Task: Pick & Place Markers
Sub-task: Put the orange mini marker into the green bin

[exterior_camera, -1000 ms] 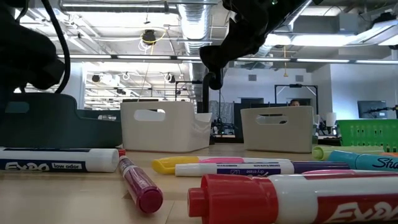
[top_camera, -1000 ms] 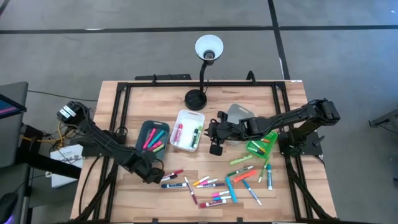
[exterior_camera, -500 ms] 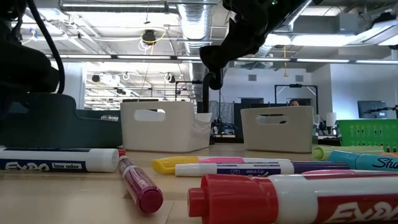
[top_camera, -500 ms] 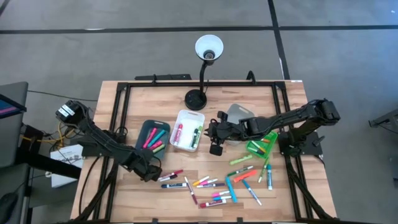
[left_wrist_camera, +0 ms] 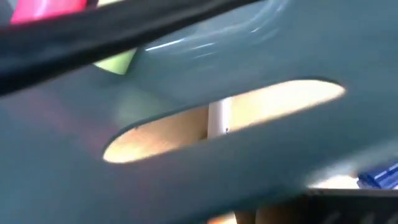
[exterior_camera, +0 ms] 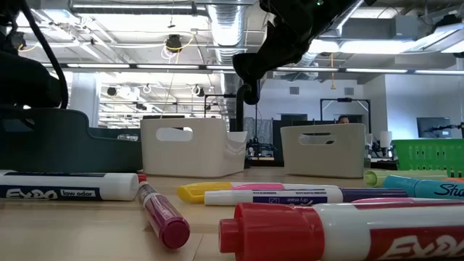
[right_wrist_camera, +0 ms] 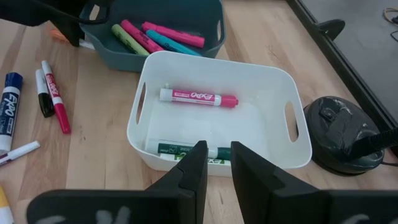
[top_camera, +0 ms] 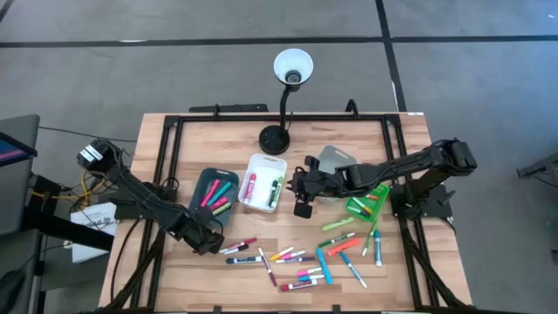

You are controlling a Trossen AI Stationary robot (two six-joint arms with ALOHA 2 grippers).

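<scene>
Open-plan lab/office: exposed ceiling ducts [exterior_camera: 217, 29], strip lights, desks w/ monitors [exterior_camera: 433, 127] behind wooden table [top_camera: 227, 139]

- A wooden table [top_camera: 227, 139] is standing on a grey floor [top_camera: 131, 70] crossed by dark seam lines.
- A black frame [top_camera: 261, 118] is running around the tabletop's edges.
- A desk lamp [top_camera: 292, 68] with a white shade is leaning over the far edge, its round black base [top_camera: 274, 139] sitting on the wood.
- Beyond the table, silver ducts [exterior_camera: 225, 29] and pipes are running under an open ceiling, with strip lights [exterior_camera: 145, 67] glowing.
- Dark monitors [exterior_camera: 435, 127] are standing on desks far back.
- A person [exterior_camera: 344, 119] is sitting behind them.
</scene>
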